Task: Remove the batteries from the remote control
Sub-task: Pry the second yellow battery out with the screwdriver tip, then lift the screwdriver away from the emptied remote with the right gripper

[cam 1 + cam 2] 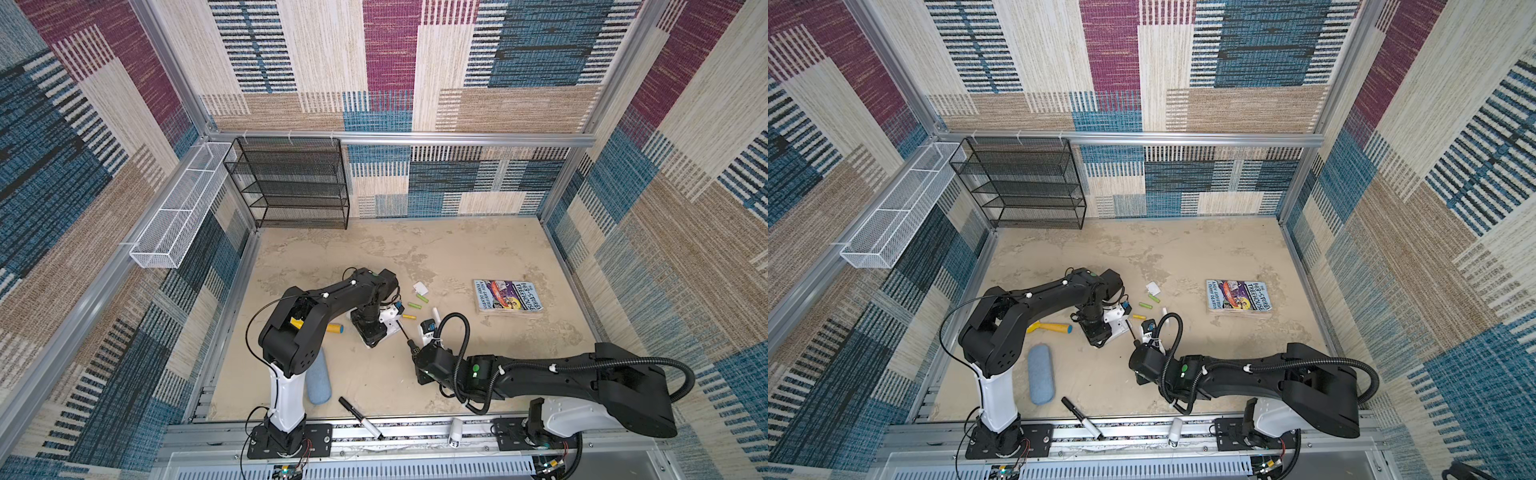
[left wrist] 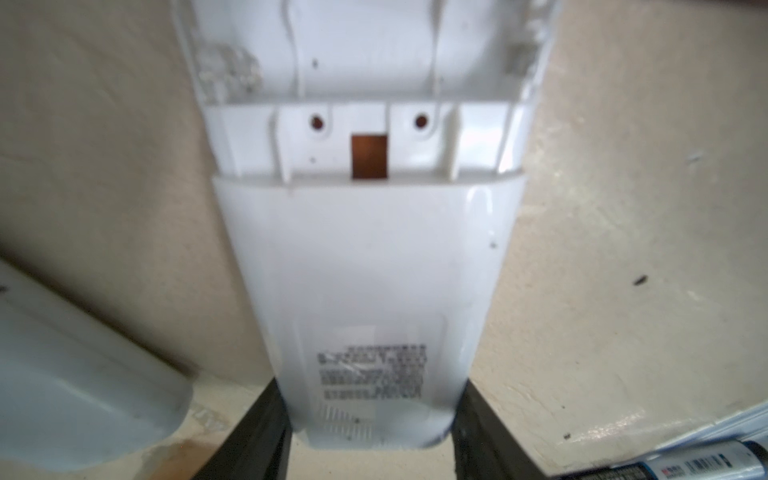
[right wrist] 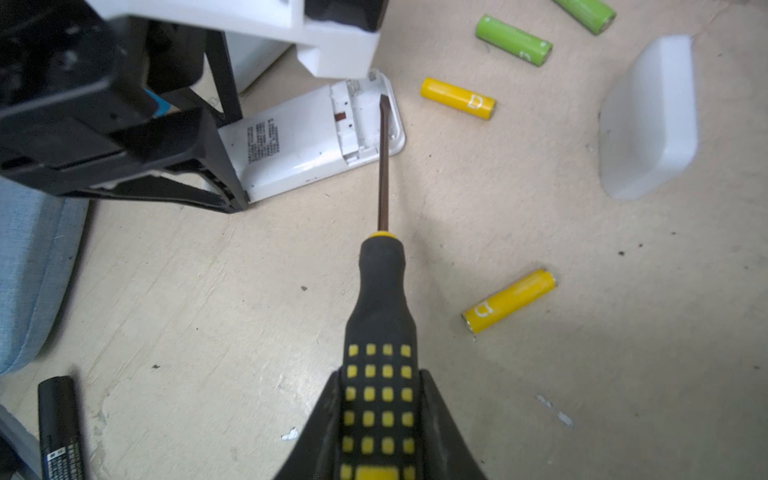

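Observation:
The white remote control lies back-up on the table, and its battery compartment stands open and empty. My left gripper is shut on the remote's labelled end, one black finger on each side. In my right gripper, shut on its handle, is a black-and-yellow screwdriver. Its tip rests in the open compartment. The batteries lie loose on the table beyond the remote: two lime green ones and two yellow ones. Both top views show the green pair.
A white battery cover and a rounded white plastic piece lie near the batteries. A book is at the right. A blue case, a yellow handle and a black marker lie at the front left. A black wire rack stands at the back.

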You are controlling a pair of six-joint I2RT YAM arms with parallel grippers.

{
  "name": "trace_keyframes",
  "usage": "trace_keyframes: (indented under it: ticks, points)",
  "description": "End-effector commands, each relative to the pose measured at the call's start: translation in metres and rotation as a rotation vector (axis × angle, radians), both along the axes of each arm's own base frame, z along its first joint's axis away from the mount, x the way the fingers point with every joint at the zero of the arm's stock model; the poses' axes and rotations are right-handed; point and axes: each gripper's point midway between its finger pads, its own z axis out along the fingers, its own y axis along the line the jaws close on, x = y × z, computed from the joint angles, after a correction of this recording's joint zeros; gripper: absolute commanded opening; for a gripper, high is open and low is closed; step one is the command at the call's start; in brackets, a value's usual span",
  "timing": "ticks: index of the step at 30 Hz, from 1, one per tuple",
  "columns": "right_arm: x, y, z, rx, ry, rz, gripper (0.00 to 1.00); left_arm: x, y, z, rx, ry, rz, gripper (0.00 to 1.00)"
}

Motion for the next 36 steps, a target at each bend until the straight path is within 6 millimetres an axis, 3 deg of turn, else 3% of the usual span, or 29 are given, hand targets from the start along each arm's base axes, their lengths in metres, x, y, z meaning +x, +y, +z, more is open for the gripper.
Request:
trace_keyframes:
  ticks: [1, 8, 18, 25, 36]
  points:
    - [0.006, -0.017, 0.004, -0.021, -0.041, -0.056, 0.0, -0.021, 0.015, 0.002, 0.066, 0.097, -0.012, 0.49]
    - [0.009, -0.037, 0.017, -0.013, -0.088, -0.105, 0.0, -0.013, 0.011, 0.001, 0.052, 0.067, -0.017, 0.51]
    - [0.022, -0.089, 0.042, 0.053, -0.16, -0.279, 0.0, 0.005, 0.011, -0.002, 0.068, -0.02, 0.007, 0.52]
    - [0.032, -0.118, 0.025, 0.074, -0.121, -0.38, 0.0, 0.008, 0.011, -0.005, 0.062, -0.052, 0.024, 0.52]
    - [0.028, -0.117, -0.018, 0.059, -0.024, -0.401, 0.0, 0.007, 0.007, -0.005, 0.04, -0.048, 0.022, 0.53]
